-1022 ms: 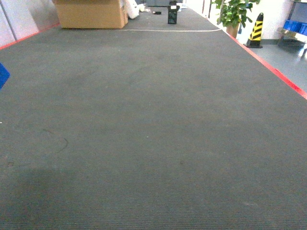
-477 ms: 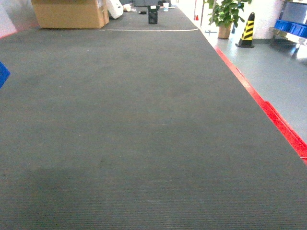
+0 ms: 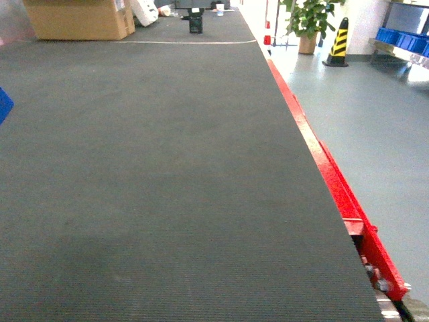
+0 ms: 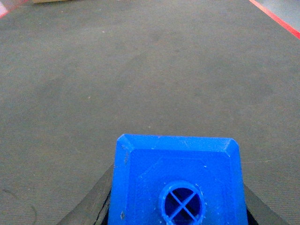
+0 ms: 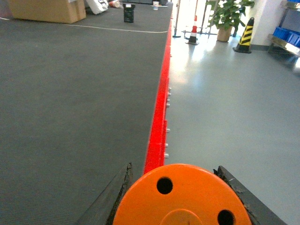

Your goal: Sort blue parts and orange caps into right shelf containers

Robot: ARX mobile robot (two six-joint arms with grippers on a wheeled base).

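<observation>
In the left wrist view, a blue part (image 4: 178, 164) with a round crossed hole in its top face fills the bottom of the frame. My left gripper (image 4: 178, 192) is shut on it, a dark finger (image 4: 98, 199) showing on each side. In the right wrist view, my right gripper (image 5: 180, 194) is shut on an orange cap (image 5: 183, 201) with small holes in its flat top, between dark fingers (image 5: 115, 194). Blue right shelf containers (image 3: 402, 39) sit on a shelf far off at the top right. Neither gripper shows in the head view.
The dark table top ends at a red edge strip (image 3: 335, 188), with grey floor (image 3: 382, 121) beyond it. Far back stand a cardboard box (image 3: 77, 19), a potted plant (image 3: 307, 20), a yellow-black cone (image 3: 338, 41) and a red-white cone (image 5: 193, 33). A blue corner (image 3: 3, 106) pokes in at the left edge.
The head view has swung to the right: the cardboard box, plant and cone have shifted left, and the red strip and grey floor now fill much more of the right side.
</observation>
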